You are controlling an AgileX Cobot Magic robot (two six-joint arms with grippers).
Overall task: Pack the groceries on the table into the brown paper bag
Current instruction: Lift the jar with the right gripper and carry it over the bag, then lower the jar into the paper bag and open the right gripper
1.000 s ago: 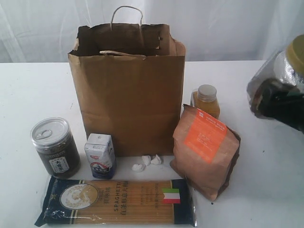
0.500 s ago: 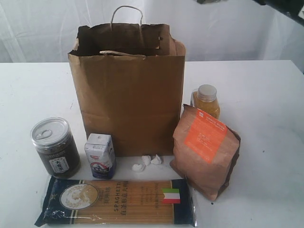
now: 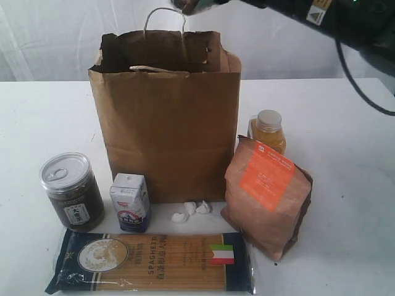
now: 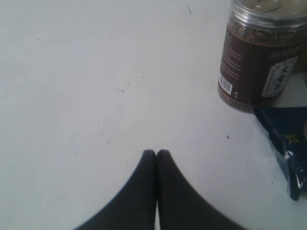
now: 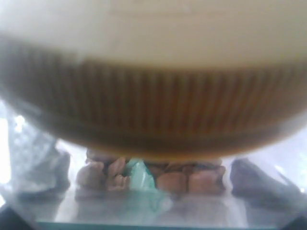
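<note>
The brown paper bag point(image 3: 166, 123) stands open at the table's point(image 3: 345, 123) middle. In front lie the dark jar point(image 3: 71, 191), the white-blue carton point(image 3: 130, 201), the spaghetti pack point(image 3: 154, 262), and the orange-labelled pouch point(image 3: 268, 194), with the yellow bottle point(image 3: 268, 129) behind the pouch. My right arm point(image 3: 321, 15) reaches in along the top edge, and a bit of the big gold-lidded jar point(image 3: 188, 6) shows above the bag's mouth. In the right wrist view that jar point(image 5: 153, 96) fills the frame, with my right gripper point(image 5: 153, 177) shut on it. My left gripper point(image 4: 157, 153) is shut and empty above bare table, with the dark jar point(image 4: 261, 57) and the spaghetti pack point(image 4: 288, 148) off to one side.
Three small white lumps point(image 3: 191, 209) lie at the bag's foot. The bag's cord handle point(image 3: 163, 15) sticks up just beside the held jar. A pale curtain hangs behind the table. The left arm does not show in the exterior view.
My right arm has carried the gold-lidded jar from the right edge up and leftward, to above the bag's open top. The groceries on the table have not moved.
</note>
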